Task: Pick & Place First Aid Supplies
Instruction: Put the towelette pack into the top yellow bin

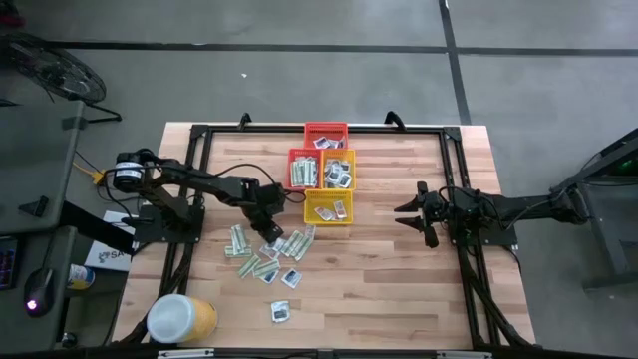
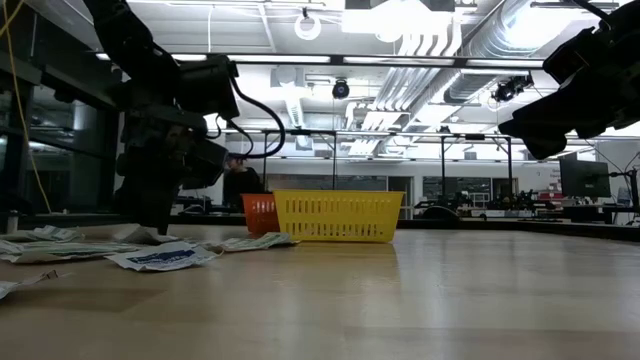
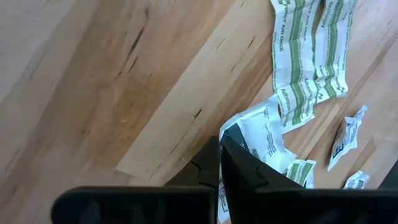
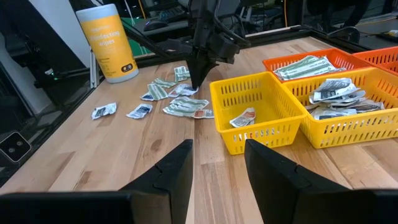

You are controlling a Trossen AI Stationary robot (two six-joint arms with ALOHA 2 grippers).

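The first aid supplies lie scattered on the wooden table as a pile of small flat packets [image 1: 261, 254], green-striped strips [image 3: 301, 62] and white squares [image 4: 102, 111]. More of them fill the small baskets [image 1: 327, 170]. My left gripper [image 1: 271, 231] points steeply down at the pile's far edge and is shut on a white packet [image 3: 258, 134]. My right gripper [image 4: 217, 162] hovers open and holding nothing at the table's right side [image 1: 404, 214], facing the baskets. My left gripper pinches the far corner of a white packet with a dark mark [image 3: 231, 134] between its two fingertips. The fingers come slanting down from the table's left. The rest of the packet lies crumpled on the table beside the fingers.
A red basket [image 1: 326, 134], an orange one [image 1: 303, 170] and two yellow ones [image 1: 329, 207] stand at the far middle. A yellow tub with a white lid [image 1: 179, 319] stands at the near left corner. A black frame [image 1: 454, 135] borders the table.
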